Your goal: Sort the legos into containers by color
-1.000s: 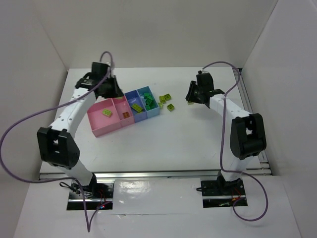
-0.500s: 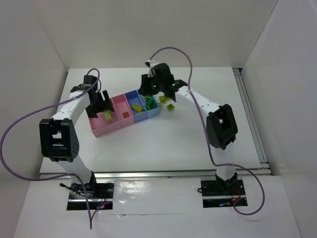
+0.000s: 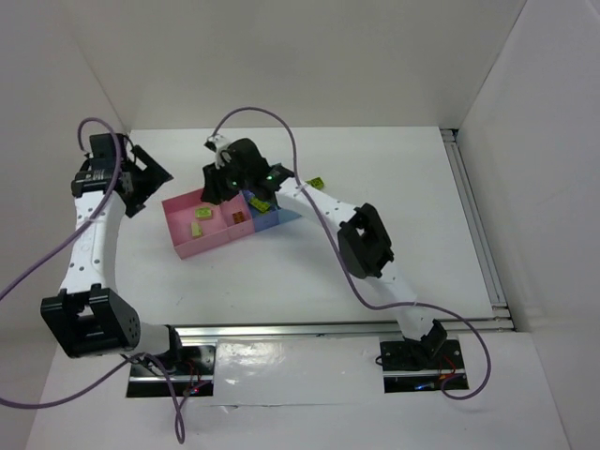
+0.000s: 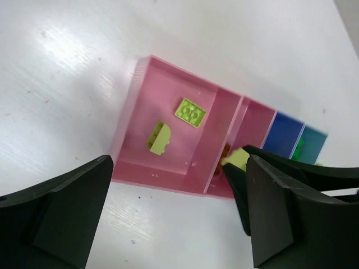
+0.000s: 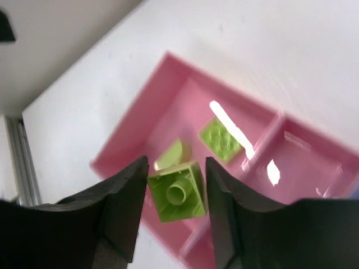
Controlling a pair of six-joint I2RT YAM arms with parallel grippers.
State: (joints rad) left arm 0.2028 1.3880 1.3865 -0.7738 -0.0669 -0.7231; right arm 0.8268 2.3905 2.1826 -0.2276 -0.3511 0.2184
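Right fingers point(image 5: 120, 213) holding yellow-green brick point(image 5: 178, 191) over pink bin point(image 5: 182, 109); two yellow-green bricks point(image 4: 190, 112) lie inside; left fingers point(image 4: 61, 213) wide, empty, above surface point(image 4: 84, 67).

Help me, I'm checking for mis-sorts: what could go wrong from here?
The right gripper holds a yellow-green brick over the big pink bin, close to its divider. If dropped from this height, it might bounce into the next compartment. The right arm stretches across the row of bins, so lowering carelessly could nudge them.
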